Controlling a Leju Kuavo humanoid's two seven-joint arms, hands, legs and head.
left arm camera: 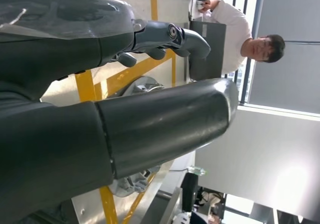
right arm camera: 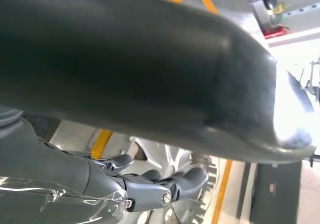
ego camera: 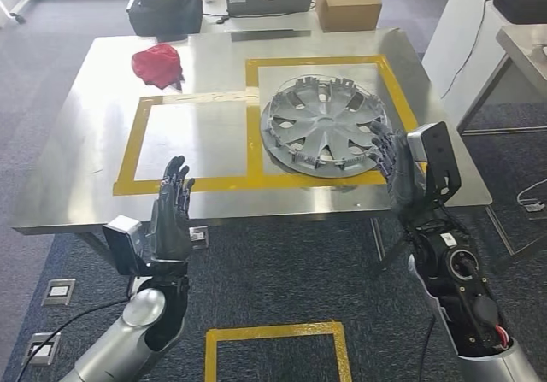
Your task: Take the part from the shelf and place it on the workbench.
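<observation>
Both silver arms reach forward and up. The left hand (ego camera: 171, 215) is raised, empty, its fingers (ego camera: 175, 177) straight and slightly apart. The right hand (ego camera: 393, 164) is likewise empty, fingers (ego camera: 380, 143) spread.

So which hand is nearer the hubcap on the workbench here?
The right hand. It sits at the hubcap's near right edge, fingers spread, at or just off the rim. The left hand is open well off to the left, at the workbench's front edge.

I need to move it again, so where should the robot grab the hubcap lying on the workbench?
Grip the hubcap by its rim at the near right edge, beside the right hand. It lies flat, so probably only the thin rim offers a hold for the fingers.
</observation>
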